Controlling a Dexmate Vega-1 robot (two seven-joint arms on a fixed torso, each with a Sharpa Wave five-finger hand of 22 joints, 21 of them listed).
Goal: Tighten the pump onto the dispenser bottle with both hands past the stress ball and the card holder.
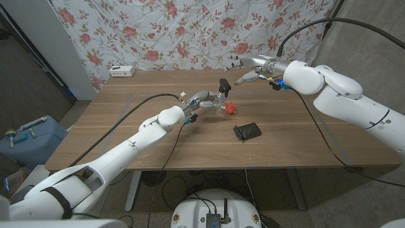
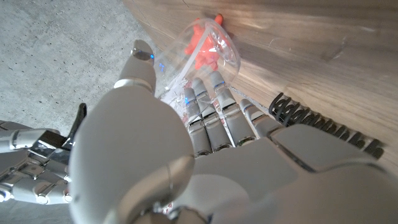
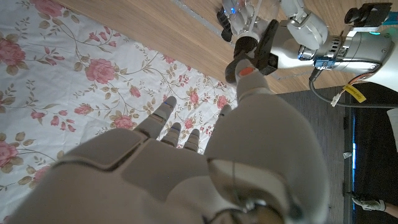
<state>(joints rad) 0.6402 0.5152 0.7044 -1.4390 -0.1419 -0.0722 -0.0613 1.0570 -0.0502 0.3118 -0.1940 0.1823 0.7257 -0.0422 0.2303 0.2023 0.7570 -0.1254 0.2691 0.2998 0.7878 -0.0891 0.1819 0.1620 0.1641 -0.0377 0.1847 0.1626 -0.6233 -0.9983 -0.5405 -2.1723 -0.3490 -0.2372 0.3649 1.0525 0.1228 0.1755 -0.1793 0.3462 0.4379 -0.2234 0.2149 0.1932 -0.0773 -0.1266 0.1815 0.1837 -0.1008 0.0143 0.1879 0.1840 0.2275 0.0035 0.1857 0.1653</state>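
Left robot hand (image 2: 205,143) grips bottle (image 2: 208,53), magnifying stress ball (image 2: 202,46).

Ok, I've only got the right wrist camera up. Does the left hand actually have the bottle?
Observer: Yes. The left wrist view shows the left hand gripping the clear dispenser bottle.
Operator: And where are the stress ball and card holder?
Observer: In the head view the orange stress ball lies on the table just right of the bottle, and the black card holder lies nearer the robot.
Operator: Is my right hand on the pump?
Observer: No. In the head view the right hand hovers apart from the black pump, on its right side, holding nothing.
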